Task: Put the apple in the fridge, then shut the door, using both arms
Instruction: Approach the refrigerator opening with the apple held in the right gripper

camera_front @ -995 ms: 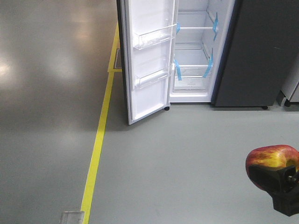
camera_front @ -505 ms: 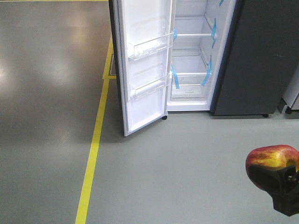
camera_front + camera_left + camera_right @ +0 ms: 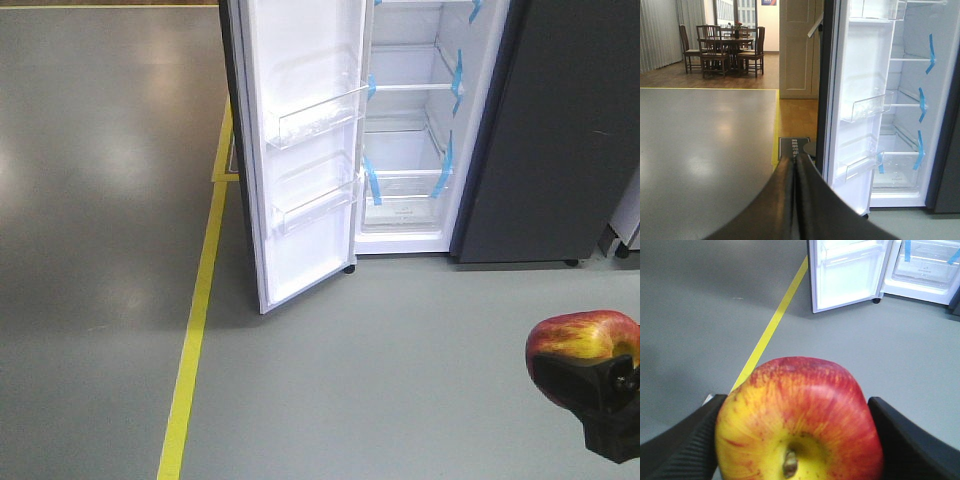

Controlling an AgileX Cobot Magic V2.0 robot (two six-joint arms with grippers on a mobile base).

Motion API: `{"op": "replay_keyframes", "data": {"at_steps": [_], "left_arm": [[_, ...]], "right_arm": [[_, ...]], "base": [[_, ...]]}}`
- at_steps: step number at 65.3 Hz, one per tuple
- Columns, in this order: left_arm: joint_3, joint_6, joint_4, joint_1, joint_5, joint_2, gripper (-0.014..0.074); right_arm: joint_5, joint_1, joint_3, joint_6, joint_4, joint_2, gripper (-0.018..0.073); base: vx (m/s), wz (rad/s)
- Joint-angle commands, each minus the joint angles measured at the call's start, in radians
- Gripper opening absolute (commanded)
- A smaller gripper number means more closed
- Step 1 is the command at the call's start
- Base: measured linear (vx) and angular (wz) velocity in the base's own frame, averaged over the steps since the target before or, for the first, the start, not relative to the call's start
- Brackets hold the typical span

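Note:
The red and yellow apple (image 3: 583, 338) sits low at the right of the front view, held between the black fingers of my right gripper (image 3: 590, 372). The right wrist view shows the apple (image 3: 800, 400) stem end up, with my right gripper (image 3: 797, 440) shut on it from both sides. Ahead stands the fridge (image 3: 412, 140), its white inside and blue tape strips showing. Its door (image 3: 300, 190) hangs open to the left, with clear bins on its white lining. My left gripper (image 3: 794, 161) is shut on nothing and points at the door's (image 3: 862, 70) edge.
A yellow floor line (image 3: 196, 320) runs toward the fridge's left side. A dark grey closed panel (image 3: 565, 130) stands right of the open compartment. A dark mat (image 3: 792, 146) lies by the door's foot. A dining table and chairs (image 3: 725, 45) stand far off.
The fridge and its open door have come nearer and look larger in the front view. The apple stays in the same spot in my right gripper.

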Motion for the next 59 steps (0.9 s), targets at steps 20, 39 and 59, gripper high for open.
{"op": "replay_keyframes", "data": {"at_steps": [20, 39, 59], "left_arm": [[0.028, -0.004, -0.008, -0.005, -0.077, -0.015, -0.0006], [0.028, -0.004, -0.008, -0.005, -0.077, -0.015, -0.0006], [0.028, -0.004, -0.008, -0.005, -0.077, -0.015, -0.0006]], "right_arm": [[-0.065, -0.002, -0.027, -0.006, 0.014, -0.001, 0.0162], [-0.065, -0.002, -0.027, -0.006, 0.014, -0.001, 0.0162], [-0.065, -0.002, -0.027, -0.006, 0.014, -0.001, 0.0162]], "base": [[0.13, -0.01], [0.11, 0.02], [0.10, 0.03]]}}
